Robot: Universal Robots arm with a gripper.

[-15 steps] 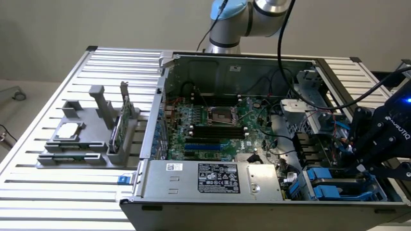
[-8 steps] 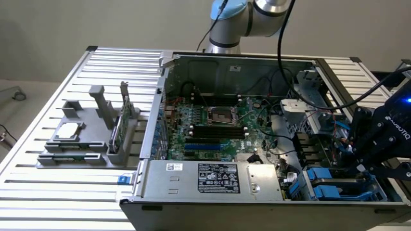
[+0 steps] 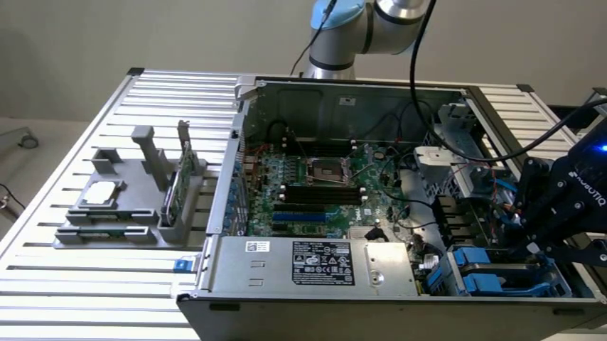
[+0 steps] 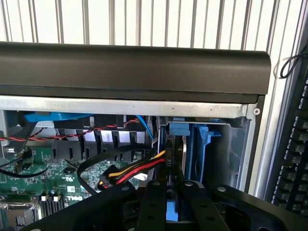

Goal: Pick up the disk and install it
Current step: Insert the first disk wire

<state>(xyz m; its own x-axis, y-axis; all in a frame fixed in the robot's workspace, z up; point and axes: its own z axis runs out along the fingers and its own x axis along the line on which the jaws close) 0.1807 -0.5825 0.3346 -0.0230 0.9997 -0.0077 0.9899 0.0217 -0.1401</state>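
Backing slatted metal table [image 3: 95, 298], beige wall [image 3: 142, 35]

The computer case [image 3: 313, 96] is bare matt sheet metal, with a smooth black plastic bezel [image 4: 134, 67]. Under it, the table [image 3: 85, 284] is ribbed satin aluminium. Inside it, drive carriers [image 3: 484, 273] are glossy blue plastic. The gripper [image 4: 172, 187] is matt black.

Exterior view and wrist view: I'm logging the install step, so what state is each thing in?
computer case: open, side panel off.
disk: standing on edge in the blue bay.
gripper: jaws shut on a cable connector.
green card: upright in the grey holder.
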